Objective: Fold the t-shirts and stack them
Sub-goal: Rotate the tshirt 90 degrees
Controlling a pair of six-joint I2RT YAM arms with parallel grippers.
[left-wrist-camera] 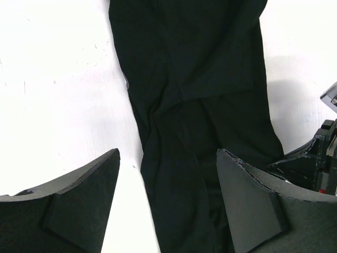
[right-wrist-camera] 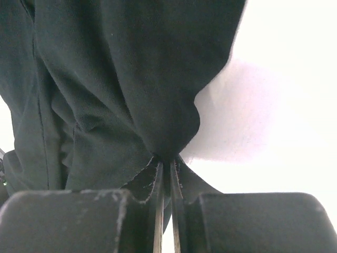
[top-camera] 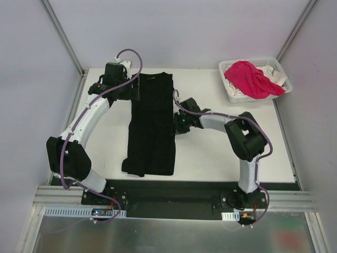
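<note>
On the white table (top-camera: 221, 153), the black shirt (top-camera: 151, 126) lies in the middle of the top view as a narrow strip. Its long axis runs from the upper frame down toward the arm bases. The basket (top-camera: 234, 97) sits at the upper right, well apart, and holds the pink shirt (top-camera: 250, 79) and the white shirt (top-camera: 276, 76).

The right gripper (top-camera: 178, 125) is at the strip's right long edge, about halfway along, so the cloth lies to its left. Its jaws are pressed together on a pinch of black cloth (right-wrist-camera: 164, 168).

The left gripper (top-camera: 132, 94) is at the strip's upper left. Its jaws are spread and hold nothing (left-wrist-camera: 168, 158), one finger over cloth and one over bare table.

The right arm's mid-edge hold is probably just to drag the shirt to the right, not to fold it.
</note>
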